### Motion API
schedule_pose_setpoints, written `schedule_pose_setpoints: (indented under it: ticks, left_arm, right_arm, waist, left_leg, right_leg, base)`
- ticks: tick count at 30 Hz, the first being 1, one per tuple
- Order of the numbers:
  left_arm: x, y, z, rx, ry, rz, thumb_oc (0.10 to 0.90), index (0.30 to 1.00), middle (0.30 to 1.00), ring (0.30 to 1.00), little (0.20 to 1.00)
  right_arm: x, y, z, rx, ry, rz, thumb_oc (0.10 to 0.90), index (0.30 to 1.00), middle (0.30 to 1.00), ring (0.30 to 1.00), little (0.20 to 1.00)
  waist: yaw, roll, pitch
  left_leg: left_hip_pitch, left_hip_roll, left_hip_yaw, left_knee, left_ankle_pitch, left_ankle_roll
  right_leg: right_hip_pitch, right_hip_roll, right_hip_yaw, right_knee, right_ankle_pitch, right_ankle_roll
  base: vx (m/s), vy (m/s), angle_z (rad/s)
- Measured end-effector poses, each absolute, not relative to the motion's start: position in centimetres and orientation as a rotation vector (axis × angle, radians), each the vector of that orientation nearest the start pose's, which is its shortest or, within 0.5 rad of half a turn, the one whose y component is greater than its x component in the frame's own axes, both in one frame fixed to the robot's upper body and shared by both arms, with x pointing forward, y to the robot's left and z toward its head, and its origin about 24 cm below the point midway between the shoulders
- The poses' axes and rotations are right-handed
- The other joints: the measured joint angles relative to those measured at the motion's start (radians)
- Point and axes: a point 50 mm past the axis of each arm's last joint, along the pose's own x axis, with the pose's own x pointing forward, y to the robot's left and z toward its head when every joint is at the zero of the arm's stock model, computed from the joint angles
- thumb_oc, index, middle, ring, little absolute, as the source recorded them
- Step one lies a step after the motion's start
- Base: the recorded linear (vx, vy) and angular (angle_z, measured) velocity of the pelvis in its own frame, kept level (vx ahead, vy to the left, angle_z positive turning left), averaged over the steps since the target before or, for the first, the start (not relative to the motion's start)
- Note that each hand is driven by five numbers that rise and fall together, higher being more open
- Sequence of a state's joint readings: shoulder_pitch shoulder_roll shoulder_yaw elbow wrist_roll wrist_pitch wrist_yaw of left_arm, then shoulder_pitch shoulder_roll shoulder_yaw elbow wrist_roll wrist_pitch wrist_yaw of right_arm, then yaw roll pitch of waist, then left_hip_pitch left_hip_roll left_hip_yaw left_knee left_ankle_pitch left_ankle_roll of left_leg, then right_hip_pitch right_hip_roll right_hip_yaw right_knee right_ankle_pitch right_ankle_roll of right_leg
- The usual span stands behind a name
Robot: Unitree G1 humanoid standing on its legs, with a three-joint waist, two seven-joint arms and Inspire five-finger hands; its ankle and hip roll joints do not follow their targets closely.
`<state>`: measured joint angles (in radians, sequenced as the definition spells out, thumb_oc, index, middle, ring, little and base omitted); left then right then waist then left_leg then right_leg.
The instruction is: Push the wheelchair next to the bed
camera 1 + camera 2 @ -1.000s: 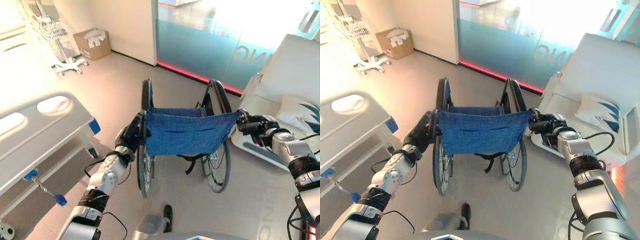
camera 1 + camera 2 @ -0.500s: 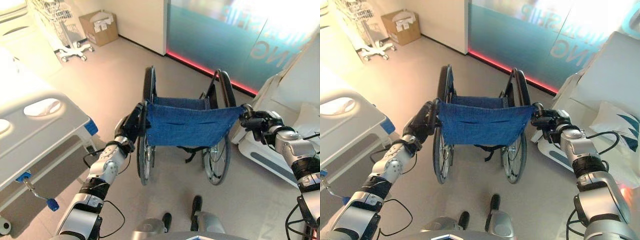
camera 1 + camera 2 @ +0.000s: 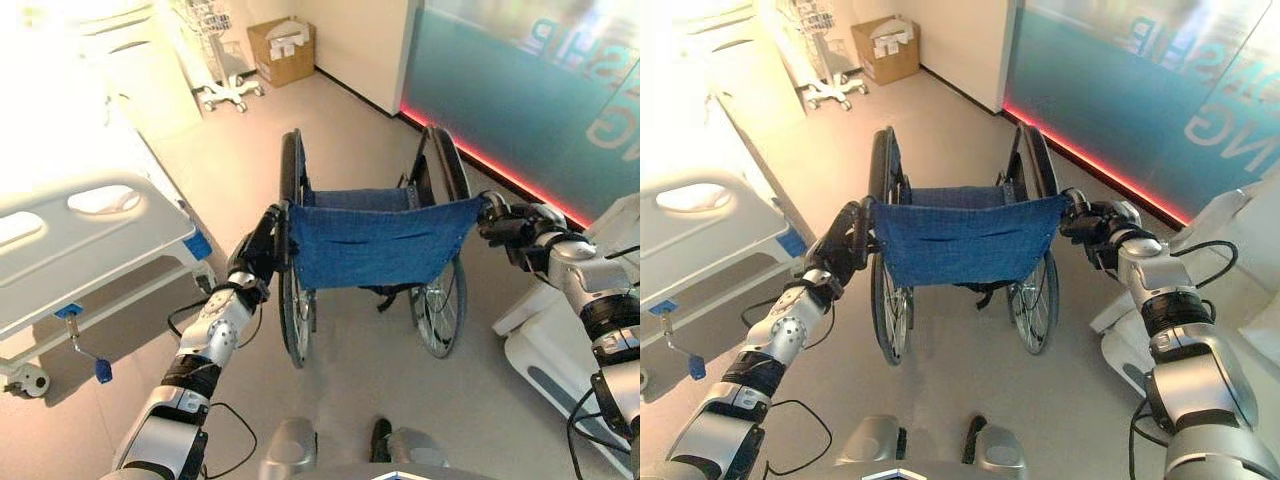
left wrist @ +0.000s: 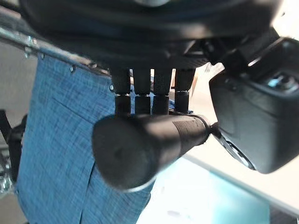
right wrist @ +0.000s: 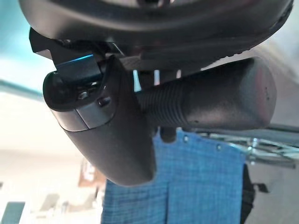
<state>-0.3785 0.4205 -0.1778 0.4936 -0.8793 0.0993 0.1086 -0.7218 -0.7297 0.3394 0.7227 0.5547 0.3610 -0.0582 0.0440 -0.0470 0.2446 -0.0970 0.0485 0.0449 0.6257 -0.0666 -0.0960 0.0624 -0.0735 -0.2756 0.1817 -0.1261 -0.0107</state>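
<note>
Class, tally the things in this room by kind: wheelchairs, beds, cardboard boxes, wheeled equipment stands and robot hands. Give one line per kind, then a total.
Wheelchairs: 1, wheelchair
Beds: 1, bed
Cardboard boxes: 1, cardboard box
Wheeled equipment stands: 1, equipment stand
Robot hands: 2, left robot hand and right robot hand, each closed on a push handle
Total: 6

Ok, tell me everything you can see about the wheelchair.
The wheelchair stands upright on the floor, its back toward the robot, beside the foot of the bed. It has a blue fabric backrest, two large spoked wheels and black ribbed push handles. The left hand and right hand each curl round a handle.
</note>
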Motion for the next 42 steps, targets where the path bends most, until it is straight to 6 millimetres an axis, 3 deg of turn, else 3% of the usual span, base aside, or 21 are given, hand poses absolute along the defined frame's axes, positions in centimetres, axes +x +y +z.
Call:
schedule_pose_setpoints:
  ticks: [5,8,10,13,14,15,16,17,18,19,21,23,26,28,30,33,37,38,40,41,42]
  left_arm:
    - [32.0,20.8,3.8,-0.39,0.266,0.038,0.4,0.3,0.3,0.3,0.3]
    - [31.8,20.6,3.4,-0.401,0.281,0.021,0.4,0.3,0.3,0.3,0.3]
    - [31.3,20.6,3.1,-0.407,0.287,0.015,0.4,0.3,0.3,0.3,0.3]
    - [30.0,21.5,2.0,-0.41,0.323,0.036,0.4,0.3,0.3,0.3,0.3]
    - [29.7,21.9,1.6,-0.416,0.337,0.06,0.4,0.3,0.3,0.3,0.3]
    - [29.6,22.4,1.4,-0.412,0.352,0.095,0.4,0.3,0.3,0.3,0.3]
    - [29.4,22.7,0.8,-0.408,0.379,0.123,0.4,0.3,0.3,0.3,0.3]
    - [29.3,22.8,0.5,-0.415,0.389,0.134,0.4,0.3,0.3,0.3,0.3]
    - [29.2,22.5,0.1,-0.429,0.401,0.139,0.4,0.3,0.3,0.3,0.3]
    - [29.2,22.2,0.0,-0.412,0.412,0.119,0.4,0.3,0.3,0.3,0.3]
    - [29.1,22.2,-0.2,-0.377,0.431,0.114,0.4,0.3,0.3,0.3,0.3]
    - [29.2,22.2,-0.1,-0.36,0.431,0.121,0.4,0.3,0.3,0.3,0.3]
    - [29.6,22.0,0.3,-0.35,0.418,0.114,0.4,0.3,0.3,0.3,0.3]
    - [29.9,21.9,0.5,-0.351,0.412,0.112,0.4,0.3,0.3,0.3,0.3]
    - [30.0,21.6,0.6,-0.349,0.411,0.115,0.4,0.3,0.3,0.3,0.3]
    - [30.0,21.5,0.5,-0.337,0.419,0.115,0.4,0.3,0.3,0.3,0.3]
    - [29.7,22.0,0.1,-0.335,0.435,0.141,0.4,0.3,0.3,0.3,0.3]
    - [29.7,22.4,0.2,-0.325,0.432,0.147,0.4,0.3,0.3,0.3,0.3]
    - [29.8,21.8,0.0,-0.343,0.436,0.136,0.4,0.3,0.3,0.3,0.3]
    - [29.8,21.2,0.0,-0.357,0.437,0.122,0.4,0.3,0.3,0.3,0.3]
    - [29.7,20.8,-0.2,-0.367,0.442,0.114,0.4,0.3,0.3,0.3,0.3]
  right_arm:
    - [35.7,-29.0,10.8,-0.285,0.4,-0.201,0.4,0.3,0.3,0.3,0.3]
    - [35.4,-29.4,10.4,-0.305,0.418,-0.212,0.4,0.3,0.3,0.3,0.3]
    - [35.0,-29.6,9.7,-0.306,0.437,-0.213,0.4,0.3,0.3,0.3,0.3]
    - [34.2,-29.5,7.7,-0.291,0.496,-0.179,0.4,0.3,0.3,0.3,0.3]
    - [34.0,-29.4,7.2,-0.285,0.509,-0.166,0.4,0.3,0.3,0.3,0.3]
    - [33.9,-29.2,6.9,-0.278,0.508,-0.148,0.4,0.3,0.3,0.3,0.3]
    - [33.9,-28.9,6.7,-0.27,0.5,-0.132,0.4,0.3,0.3,0.3,0.3]
    - [33.9,-28.8,6.6,-0.269,0.497,-0.127,0.4,0.3,0.3,0.3,0.3]
    - [33.5,-29.0,6.1,-0.272,0.5,-0.128,0.4,0.3,0.3,0.3,0.3]
    - [33.0,-29.6,5.9,-0.28,0.514,-0.139,0.4,0.3,0.3,0.3,0.3]
    - [32.5,-30.6,5.9,-0.287,0.52,-0.151,0.4,0.3,0.3,0.3,0.3]
    - [32.4,-30.9,6.1,-0.294,0.515,-0.16,0.4,0.3,0.3,0.3,0.3]
    - [32.4,-31.4,6.2,-0.3,0.517,-0.178,0.4,0.3,0.3,0.3,0.3]
    - [32.5,-31.7,6.6,-0.297,0.502,-0.189,0.4,0.3,0.3,0.3,0.3]
    - [32.7,-31.6,7.3,-0.293,0.472,-0.185,0.4,0.3,0.3,0.3,0.3]
    - [33.5,-30.9,8.1,-0.285,0.439,-0.168,0.4,0.3,0.3,0.3,0.3]
    - [34.2,-29.6,8.9,-0.27,0.4,-0.135,0.4,0.3,0.3,0.3,0.3]
    - [34.3,-29.5,9.0,-0.27,0.401,-0.125,0.4,0.3,0.3,0.3,0.3]
    - [34.2,-29.9,9.4,-0.287,0.394,-0.132,0.4,0.3,0.3,0.3,0.3]
    - [34.1,-30.4,9.6,-0.296,0.397,-0.143,0.4,0.3,0.3,0.3,0.3]
    - [34.0,-30.9,9.9,-0.306,0.397,-0.157,0.4,0.3,0.3,0.3,0.3]
  waist:
    - [0.004,-0.009,-0.002]
    - [0.036,0.01,-0.009]
    - [0.056,0.037,-0.027]
    - [0.102,0.012,-0.096]
    - [0.119,-0.001,-0.125]
    - [0.117,-0.019,-0.139]
    - [0.114,-0.014,-0.139]
    - [0.114,-0.01,-0.137]
    - [0.104,-0.009,-0.136]
    - [0.089,-0.014,-0.138]
    - [0.078,-0.007,-0.134]
    - [0.059,0.01,-0.124]
    - [0.037,0.027,-0.109]
    - [0.025,0.034,-0.089]
    - [0.004,0.038,-0.064]
    - [-0.022,0.012,-0.037]
    - [-0.027,-0.039,-0.024]
    - [-0.034,-0.063,-0.023]
    - [-0.069,-0.047,-0.02]
    - [-0.093,-0.038,-0.02]
    - [-0.092,-0.031,-0.021]
  left_leg:
    - [0.014,-0.038,0.186,-0.353,0.007,0.008]
    - [-0.03,-0.05,0.245,-0.554,0.045,0.009]
    - [-0.074,-0.031,0.235,-0.591,0.098,-0.004]
    - [-0.093,-0.049,0.217,-0.549,0.107,0.004]
    - [-0.076,-0.068,0.217,-0.555,0.122,0.03]
    - [-0.05,-0.087,0.207,-0.587,0.166,0.105]
    - [-0.011,-0.099,0.218,-0.608,0.227,0.214]
    - [-0.002,-0.102,0.211,-0.606,0.236,0.263]
    - [0.015,-0.11,0.204,-0.598,0.213,0.276]
    - [0.039,-0.121,0.173,-0.607,0.192,0.286]
    - [0.095,-0.153,0.128,-0.62,0.163,0.305]
    - [0.132,-0.16,0.051,-0.637,0.169,0.296]
    - [0.171,-0.149,-0.058,-0.643,0.151,0.278]
    - [0.193,-0.147,-0.116,-0.642,0.137,0.265]
    - [0.213,-0.142,-0.176,-0.633,0.105,0.251]
    - [0.246,-0.15,-0.218,-0.633,0.073,0.243]
    - [0.291,-0.164,-0.248,-0.614,0.004,0.215]
    - [0.294,-0.166,-0.241,-0.582,-0.024,0.19]
    - [0.271,-0.13,-0.211,-0.512,-0.077,0.16]
    - [0.264,-0.102,-0.172,-0.494,-0.094,0.149]
    - [0.276,-0.073,-0.137,-0.495,-0.102,0.13]
  right_leg:
    - [0.089,0.059,0.0,-0.131,0.023,-0.022]
    - [0.168,0.105,0.03,-0.207,0.018,-0.022]
    - [0.21,0.149,0.037,-0.218,-0.015,-0.041]
    - [0.224,0.141,0.079,-0.175,-0.085,-0.037]
    - [0.23,0.129,0.073,-0.155,-0.114,-0.013]
    - [0.237,0.109,0.052,-0.119,-0.146,0.013]
    - [0.225,0.107,0.017,-0.027,-0.182,0.059]
    - [0.2,0.095,0.007,0.066,-0.201,0.089]
    - [0.129,0.055,-0.026,0.278,-0.201,0.11]
    - [0.04,-0.023,-0.06,0.521,-0.173,0.132]
    - [-0.044,-0.113,-0.058,0.681,-0.17,0.138]
    - [-0.079,-0.16,-0.079,0.656,-0.173,0.134]
    - [-0.105,-0.146,-0.091,0.364,-0.164,0.132]
    - [-0.121,-0.121,-0.086,0.211,-0.116,0.14]
    - [-0.169,-0.08,-0.033,0.009,0.017,0.18]
    - [-0.202,-0.091,-0.033,-0.162,0.15,0.211]
    - [-0.179,-0.132,-0.036,-0.232,0.18,0.239]
    - [-0.133,-0.151,-0.031,-0.233,0.212,0.236]
    - [-0.128,-0.129,0.003,-0.153,0.239,0.226]
    - [-0.127,-0.106,0.021,-0.104,0.226,0.177]
    - [-0.128,-0.087,0.019,-0.067,0.195,0.092]
  base:
    - [0.4,-0.039,0.36]
    - [0.44,-0.058,-0.12]
    - [0.47,-0.001,-0.25]
    - [0.29,0.062,-0.52]
    - [0.44,0.187,-0.58]
    - [0.41,0.232,-0.44]
    - [0.38,0.244,-0.28]
    - [0.23,0.145,-0.1]
    - [0.17,0.102,0.3]
    - [0.2,0.073,0.47]
    - [0.38,-0.002,0.39]
    - [0.22,-0.109,0.42]
    - [0.23,-0.176,0.48]
    - [0.33,-0.241,0.45]
    - [0.38,-0.239,0.56]
    - [0.35,-0.22,0.43]
    - [0.35,-0.269,0.32]
    - [0.35,-0.334,0.92]
    - [0.31,-0.331,1.23]
    - [0.29,-0.329,1.33]
    - [0.17,-0.211,1.09]
